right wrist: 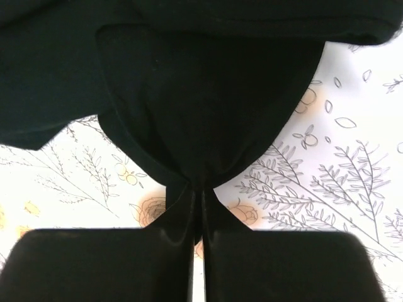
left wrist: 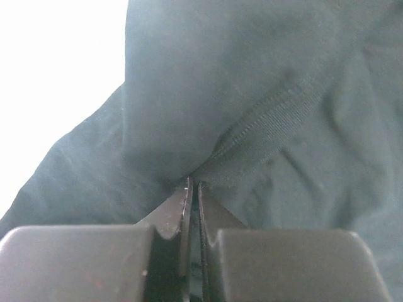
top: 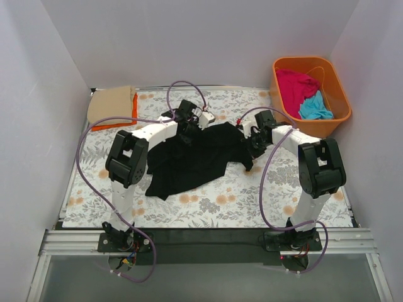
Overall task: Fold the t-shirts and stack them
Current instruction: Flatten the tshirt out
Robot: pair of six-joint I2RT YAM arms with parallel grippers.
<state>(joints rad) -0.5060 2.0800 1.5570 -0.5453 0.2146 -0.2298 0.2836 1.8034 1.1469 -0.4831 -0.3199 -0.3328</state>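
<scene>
With the tan t-shirt stacked on the orange t-shirt at far left, the left gripper and right gripper each pinch the crumpled black t-shirt on the floral sheet, while the pink t-shirt and turquoise t-shirt lie unfolded in the tub.

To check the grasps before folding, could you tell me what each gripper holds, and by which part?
Both hold the black t-shirt: the left gripper pinches cloth beside a ribbed seam, the right gripper a gathered fold.

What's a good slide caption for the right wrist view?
Right claw shut on a pinch of the black t-shirt over the floral sheet.
</scene>
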